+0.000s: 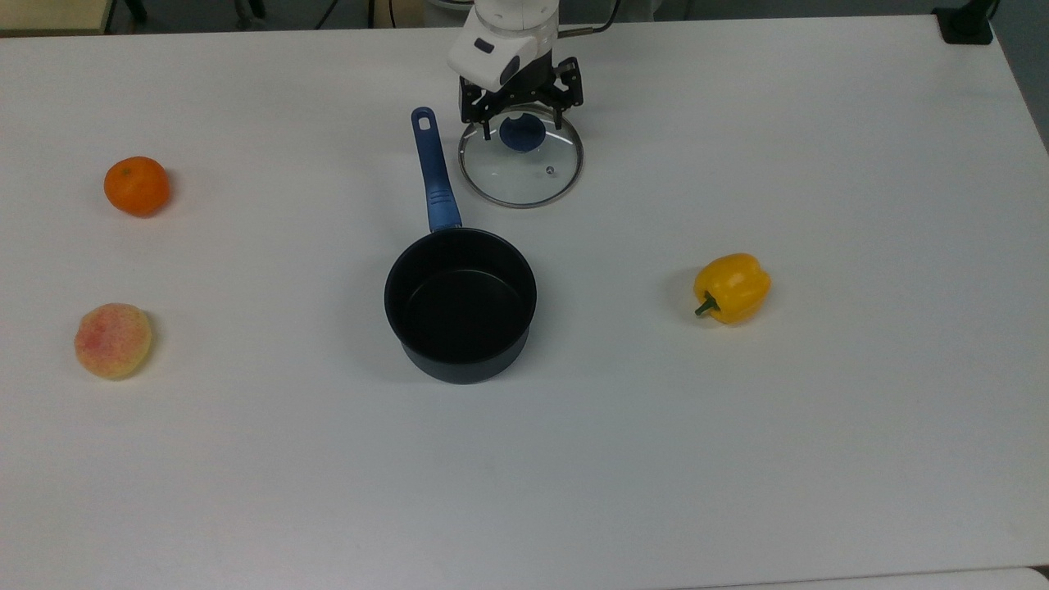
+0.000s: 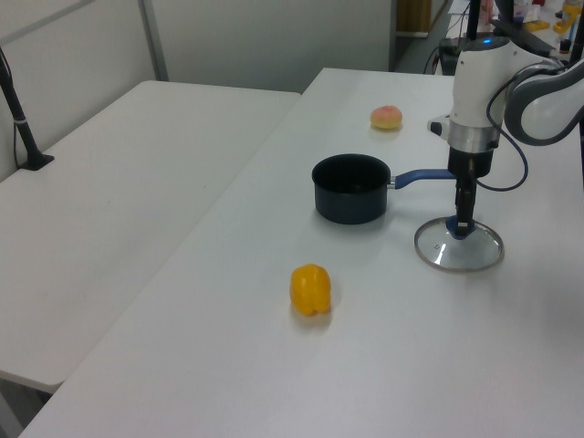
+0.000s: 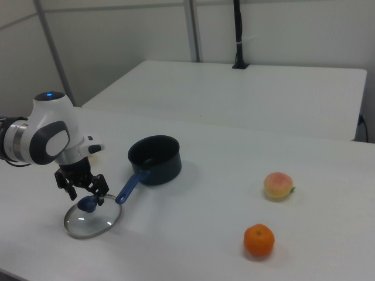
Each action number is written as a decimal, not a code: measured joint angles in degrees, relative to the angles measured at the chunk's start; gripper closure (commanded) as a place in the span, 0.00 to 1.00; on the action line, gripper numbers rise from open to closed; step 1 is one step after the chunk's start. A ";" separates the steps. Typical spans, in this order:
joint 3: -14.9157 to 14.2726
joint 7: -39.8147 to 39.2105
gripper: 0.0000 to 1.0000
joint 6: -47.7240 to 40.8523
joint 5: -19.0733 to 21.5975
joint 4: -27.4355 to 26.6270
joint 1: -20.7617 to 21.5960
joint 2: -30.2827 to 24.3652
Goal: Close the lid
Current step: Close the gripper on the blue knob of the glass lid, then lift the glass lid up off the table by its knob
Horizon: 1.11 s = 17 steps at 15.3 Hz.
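In the top view, the black saucepan (image 1: 460, 305) sits uncovered mid-table, its blue handle pointing toward me. Just to the top view's right of that handle, the lid (image 1: 521, 164) lies flat on the table (image 1: 737, 459). My gripper (image 1: 522, 124) straddles its blue knob (image 1: 522, 133), fingers spread, gripping nothing.

Looks like a robotics lab or office test room that's posing as a kitchen. A white robot arm (image 2: 479, 87) is working over plain white tables (image 1: 737, 459), grey partition walls (image 3: 117, 47) are standing behind, and a black pole (image 3: 238, 32) is sticking up at 12 o'clock in the right view.
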 measured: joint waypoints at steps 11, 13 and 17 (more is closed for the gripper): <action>0.72 -0.07 0.88 0.31 -1.48 0.32 0.01 1.80; 1.06 -0.07 0.88 -1.47 -1.48 0.49 0.01 1.46; 2.29 -0.05 0.88 -9.59 -1.35 2.71 0.01 0.66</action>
